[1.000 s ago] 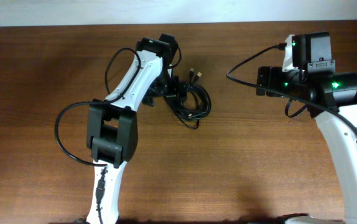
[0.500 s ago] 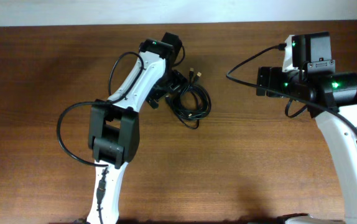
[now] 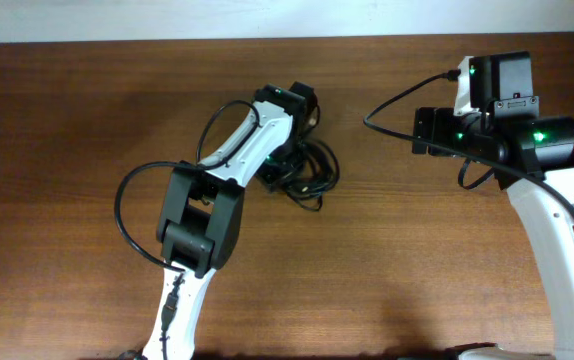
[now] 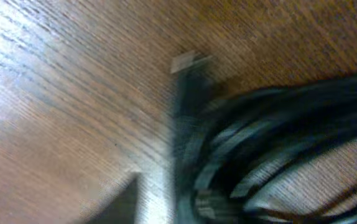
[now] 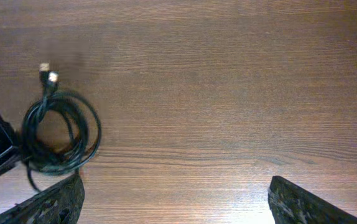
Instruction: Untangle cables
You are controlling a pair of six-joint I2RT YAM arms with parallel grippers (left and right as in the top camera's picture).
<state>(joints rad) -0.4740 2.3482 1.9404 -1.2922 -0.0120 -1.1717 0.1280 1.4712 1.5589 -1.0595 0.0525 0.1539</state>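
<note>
Cables point(image 3: 309, 170) are lying as one loose coil on the table point(image 3: 67, 120), toward the far centre. Several black loops are overlapping, and a stray end is trailing out on the near side. Two small metal-tipped plugs point(image 5: 46, 71) are projecting side by side from the far edge of the coil, free of the loops.

Left gripper point(image 3: 277, 165) is reaching over the coil's left edge, at or just above the loops. The left arm point(image 3: 237, 150) is covering the contact zone in the overhead view. The left wrist view is returning a heavily blurred picture, showing only a bundle of strands close to the lens and one plug on bare wood. These jaws are partly open and closing, but whether any strand is being held cannot be told. Judging by the placement, this gripper is lining up on a strand at the coil's rim, where the loops are easiest to separate.

Right gripper point(image 5: 175, 185) is hovering well apart from the coil, to the right, with its fingers point(image 5: 48, 202) spread wide and nothing between them. This standoff is probably keeping the work area free while leaving the gripper ready to pin or pull the opposite side.

Untangling is looking not yet begun, since the loops are all sitting in one stack
</note>
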